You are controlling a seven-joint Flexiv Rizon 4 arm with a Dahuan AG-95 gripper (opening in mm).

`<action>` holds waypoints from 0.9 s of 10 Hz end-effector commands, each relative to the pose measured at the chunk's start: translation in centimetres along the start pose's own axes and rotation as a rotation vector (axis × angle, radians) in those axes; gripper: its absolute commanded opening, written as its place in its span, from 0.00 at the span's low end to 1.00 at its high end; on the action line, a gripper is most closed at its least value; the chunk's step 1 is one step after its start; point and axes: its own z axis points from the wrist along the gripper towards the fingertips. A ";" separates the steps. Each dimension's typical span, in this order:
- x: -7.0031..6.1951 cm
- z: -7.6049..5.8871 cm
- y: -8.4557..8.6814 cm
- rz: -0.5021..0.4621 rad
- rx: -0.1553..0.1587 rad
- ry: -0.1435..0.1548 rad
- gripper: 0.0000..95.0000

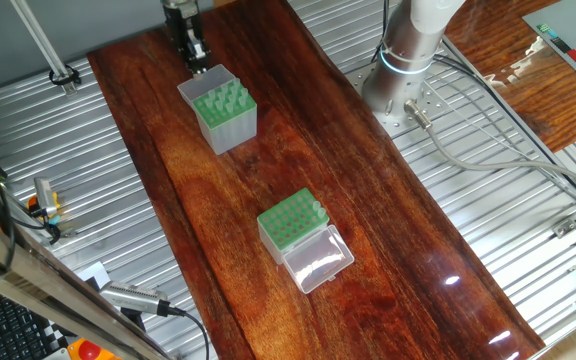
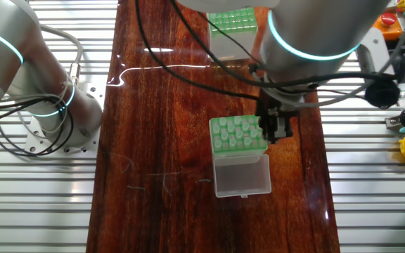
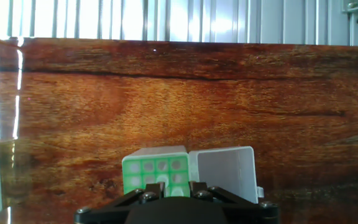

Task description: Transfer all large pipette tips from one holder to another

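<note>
**Fingers high above the taller holder**

The gripper point(image 2: 276, 133) hangs well above the taller holder point(image 2: 236, 133). The fingers look empty, but I cannot tell how wide they are parted. Large pipette tips point(image 1: 223, 98) stand in its green plate, well below the fingers. The lidded box point(image 1: 290, 222) sits well away from them.

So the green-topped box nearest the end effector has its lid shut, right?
Not quite. The green-topped box nearest the end effector has its lid open, not shut. The lid is swung out beside the hole-dotted top. The hand view shows this most plainly.
</note>
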 end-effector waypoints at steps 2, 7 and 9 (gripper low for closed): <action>-0.2 0.0 0.0 0.015 0.000 0.015 0.40; 0.2 2.8 1.1 0.017 0.004 0.000 0.20; 0.2 3.8 1.0 0.020 0.012 0.000 0.20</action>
